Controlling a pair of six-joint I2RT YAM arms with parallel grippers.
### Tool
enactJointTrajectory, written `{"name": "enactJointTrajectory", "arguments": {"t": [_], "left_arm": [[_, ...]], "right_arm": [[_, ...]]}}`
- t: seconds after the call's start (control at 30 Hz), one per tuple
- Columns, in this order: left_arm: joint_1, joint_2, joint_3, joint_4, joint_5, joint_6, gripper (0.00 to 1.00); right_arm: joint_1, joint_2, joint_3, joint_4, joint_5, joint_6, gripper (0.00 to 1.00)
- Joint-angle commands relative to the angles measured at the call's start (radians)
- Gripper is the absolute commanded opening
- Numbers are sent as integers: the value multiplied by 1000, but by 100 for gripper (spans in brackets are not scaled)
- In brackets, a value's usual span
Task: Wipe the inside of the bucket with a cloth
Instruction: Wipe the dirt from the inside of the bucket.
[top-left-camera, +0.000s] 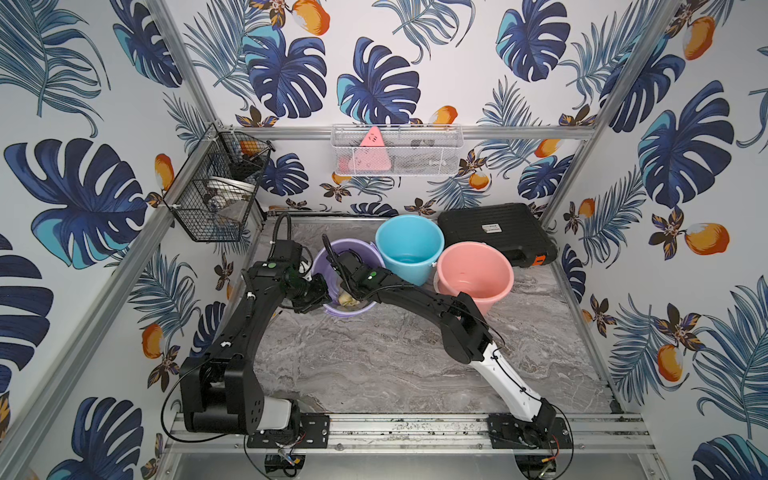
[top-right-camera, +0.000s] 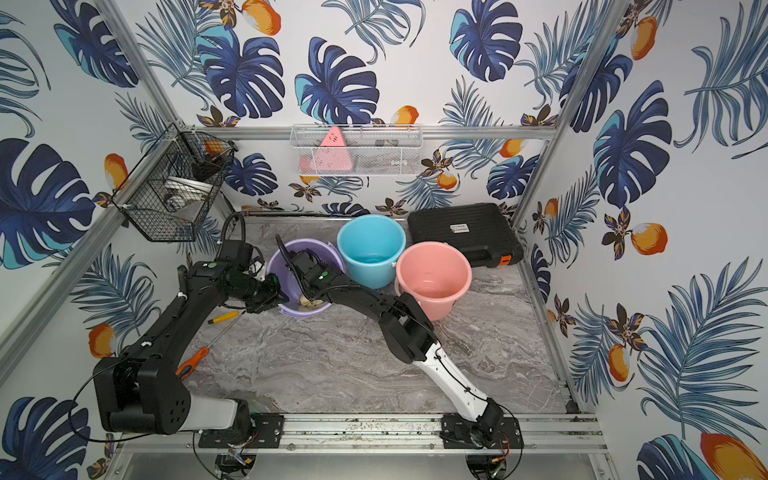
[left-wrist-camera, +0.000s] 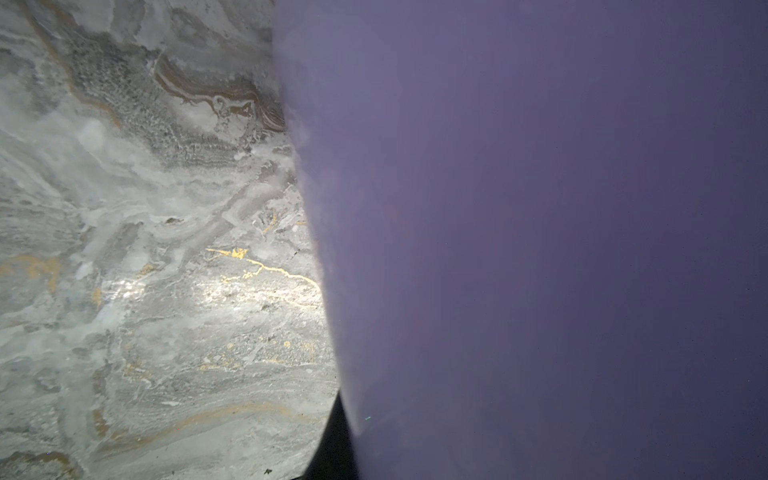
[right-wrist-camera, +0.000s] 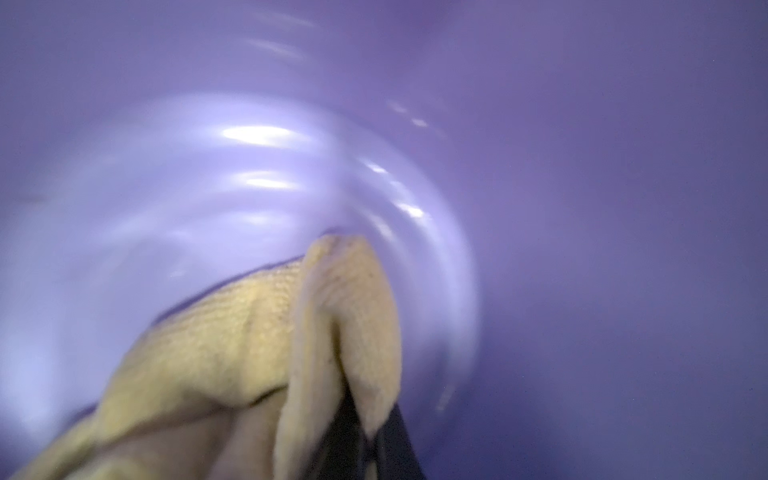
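A lilac bucket stands at the back left of the marble table. My left gripper is shut on its near-left rim. In the left wrist view the bucket's outer wall fills the right half of the picture, with one dark finger beside it. My right gripper reaches down inside the bucket and is shut on the tan-yellow cloth. In the right wrist view the bunched cloth hangs from the gripper near the bucket's floor, blurred.
A blue bucket and a pink bucket stand right of the lilac one, with a black case behind them. A yellow-handled tool and an orange-handled tool lie by the left arm. Wire baskets hang on the walls.
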Motion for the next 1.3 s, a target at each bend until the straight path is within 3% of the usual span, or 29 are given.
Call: {"name": "enactJointTrajectory", "arguments": {"t": [0.0, 0.1, 0.2, 0.5, 0.63, 0.73, 0.93, 1.27], "left_arm": [[-3, 4, -4, -32, 139, 43, 0], [-3, 1, -14, -11, 139, 24, 0], [-3, 8, -21, -2, 156, 17, 0], [-3, 3, -12, -20, 165, 27, 0], [-3, -2, -22, -23, 171, 36, 0], [-4, -1, -29, -22, 185, 42, 0], [-34, -12, -38, -25, 189, 50, 0], [-35, 3, -39, 16, 165, 17, 0]], "right_arm": [[-7, -110, -120, 112, -342, 80, 0], [-11, -233, -283, 293, -368, 116, 0], [-13, -308, -389, 442, -248, 133, 0], [7, -187, -301, 489, 327, 90, 0], [27, -170, -341, 620, 433, 73, 0], [38, -111, -256, 578, 479, 101, 0], [53, 16, -50, 351, 283, 226, 0], [57, -132, -214, 417, -347, 247, 0]]}}
